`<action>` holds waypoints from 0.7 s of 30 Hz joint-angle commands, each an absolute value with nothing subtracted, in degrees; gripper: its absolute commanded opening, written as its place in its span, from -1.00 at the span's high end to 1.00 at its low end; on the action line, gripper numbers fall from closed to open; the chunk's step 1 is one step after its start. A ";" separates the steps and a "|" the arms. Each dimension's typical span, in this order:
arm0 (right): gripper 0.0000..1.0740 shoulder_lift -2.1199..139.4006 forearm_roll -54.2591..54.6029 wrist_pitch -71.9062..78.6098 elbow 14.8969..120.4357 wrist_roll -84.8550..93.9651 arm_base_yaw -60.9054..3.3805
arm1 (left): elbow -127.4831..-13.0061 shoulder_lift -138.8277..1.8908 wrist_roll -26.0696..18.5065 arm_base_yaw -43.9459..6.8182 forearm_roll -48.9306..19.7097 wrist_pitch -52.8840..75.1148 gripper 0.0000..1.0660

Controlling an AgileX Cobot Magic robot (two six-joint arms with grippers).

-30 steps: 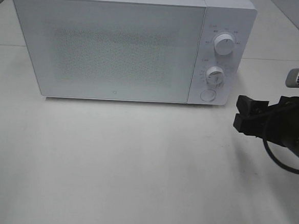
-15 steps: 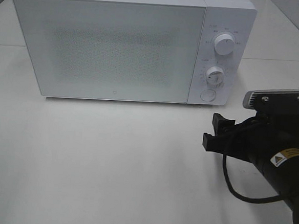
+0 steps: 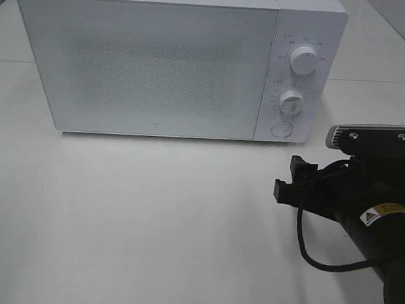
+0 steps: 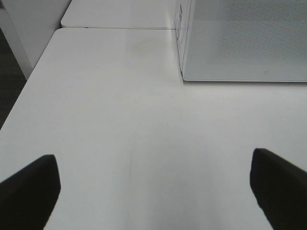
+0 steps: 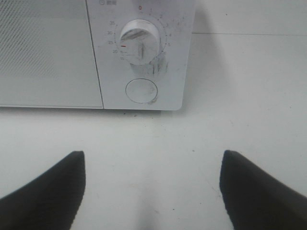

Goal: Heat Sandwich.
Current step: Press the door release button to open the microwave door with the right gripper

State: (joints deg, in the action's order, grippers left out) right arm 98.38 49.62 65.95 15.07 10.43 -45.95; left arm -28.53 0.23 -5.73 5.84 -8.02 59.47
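Printed around the lower dial (image 5: 140, 42) of the white microwave (image 3: 153, 58): 0 at the dial's top, then 35, 30, 25, 20 and 15 down the door side. Characters above it too blurred to read. Stuck on the right arm (image 3: 389, 262): yellow-and-black warning-triangle label (image 3: 382, 215), wording illegible.

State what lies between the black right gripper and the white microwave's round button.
Bare white tabletop separates right gripper and button; right wrist view shows it.
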 commanded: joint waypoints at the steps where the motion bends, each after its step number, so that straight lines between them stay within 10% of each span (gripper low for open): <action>1: -0.42 98.32 50.36 67.04 15.58 6.36 -46.18 | -28.36 1.83 -5.67 6.02 -8.02 59.36 -0.94; 21: -0.36 98.32 50.08 66.58 15.58 -56.55 -46.18 | -28.36 1.83 -5.67 6.02 -8.02 59.36 -0.94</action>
